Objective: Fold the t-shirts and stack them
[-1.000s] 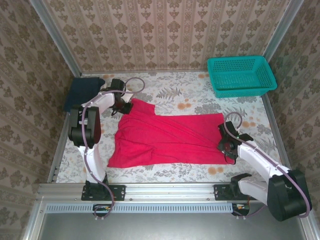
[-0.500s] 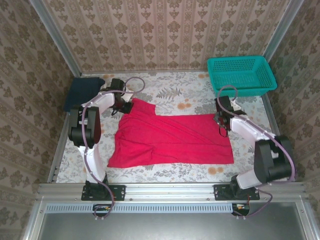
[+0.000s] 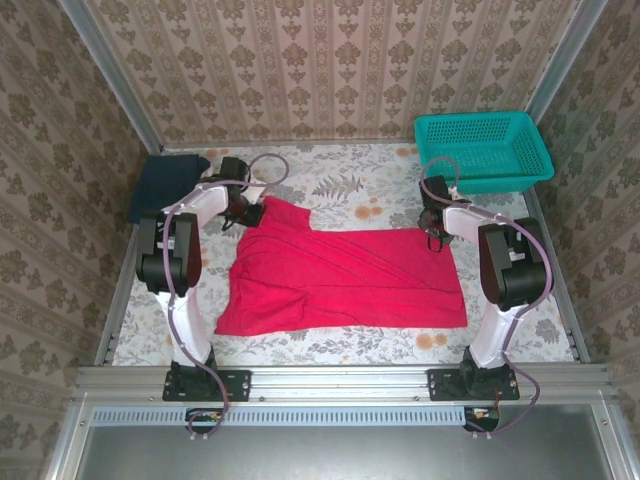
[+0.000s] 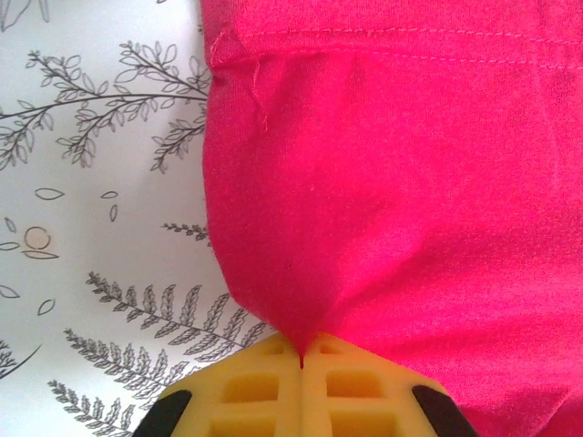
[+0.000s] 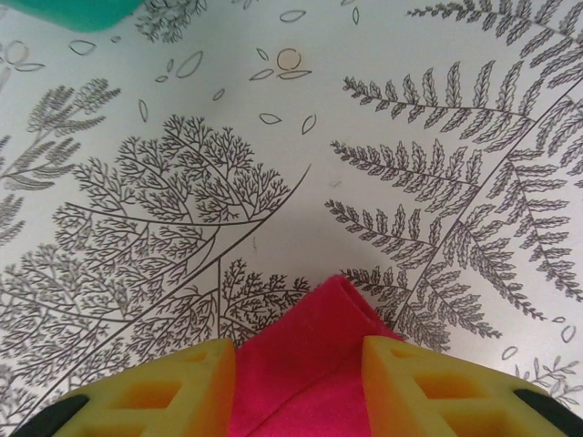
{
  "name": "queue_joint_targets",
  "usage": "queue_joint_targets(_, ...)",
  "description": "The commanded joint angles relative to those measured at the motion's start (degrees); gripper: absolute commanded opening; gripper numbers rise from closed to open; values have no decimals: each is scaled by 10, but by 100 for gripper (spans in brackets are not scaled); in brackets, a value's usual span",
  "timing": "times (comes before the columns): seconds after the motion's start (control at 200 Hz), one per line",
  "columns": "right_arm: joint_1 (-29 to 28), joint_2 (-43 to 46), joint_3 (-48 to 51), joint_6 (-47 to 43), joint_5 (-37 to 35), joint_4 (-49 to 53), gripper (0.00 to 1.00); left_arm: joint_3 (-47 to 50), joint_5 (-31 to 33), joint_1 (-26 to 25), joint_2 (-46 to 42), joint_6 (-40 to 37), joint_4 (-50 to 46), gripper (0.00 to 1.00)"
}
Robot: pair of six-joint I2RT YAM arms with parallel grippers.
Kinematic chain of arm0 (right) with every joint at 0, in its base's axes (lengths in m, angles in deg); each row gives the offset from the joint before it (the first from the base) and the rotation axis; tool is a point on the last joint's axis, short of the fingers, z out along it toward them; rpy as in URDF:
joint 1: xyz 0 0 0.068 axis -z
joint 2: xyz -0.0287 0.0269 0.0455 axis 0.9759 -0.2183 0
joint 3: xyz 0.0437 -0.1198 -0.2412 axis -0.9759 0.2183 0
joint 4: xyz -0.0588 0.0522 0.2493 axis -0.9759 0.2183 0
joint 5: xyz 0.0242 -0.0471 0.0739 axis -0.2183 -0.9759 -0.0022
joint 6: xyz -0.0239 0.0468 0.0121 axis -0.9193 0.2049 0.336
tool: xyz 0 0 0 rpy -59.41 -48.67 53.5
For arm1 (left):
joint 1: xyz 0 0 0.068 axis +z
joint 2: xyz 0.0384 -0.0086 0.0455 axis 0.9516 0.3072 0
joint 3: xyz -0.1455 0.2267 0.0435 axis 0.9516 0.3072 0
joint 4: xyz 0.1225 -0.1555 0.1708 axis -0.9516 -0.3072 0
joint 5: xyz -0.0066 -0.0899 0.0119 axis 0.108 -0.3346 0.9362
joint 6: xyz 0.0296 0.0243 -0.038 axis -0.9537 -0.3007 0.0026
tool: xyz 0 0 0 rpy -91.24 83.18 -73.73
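Red tee lies flat mid-worktop. Left gripper is clamped on its far-left corner. Right gripper is half-wide, straddling the far-right corner, not yet pinching. Seat the cloth deep between the jaws before you close, then lift both corners level so the fold lands square

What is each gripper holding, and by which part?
The left gripper is shut on the red t-shirt at its far left corner. The right gripper straddles the far right corner, open, gripping nothing.
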Motion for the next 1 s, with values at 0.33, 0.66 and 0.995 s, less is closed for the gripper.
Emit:
queue_joint_targets(0.33, 3, -18, -37, -5, 6, 7, 38, 2, -11, 12, -2, -9, -3, 0)
queue_joint_targets(0.66, -5, -32, -65, -20, -18, 22, 39, -2, -22, 12, 1, -6, -3, 0)
queue_joint_targets(0.995, -5, -76, -90, -4, -1, 52, 36, 0, -16, 12, 0, -10, -4, 0)
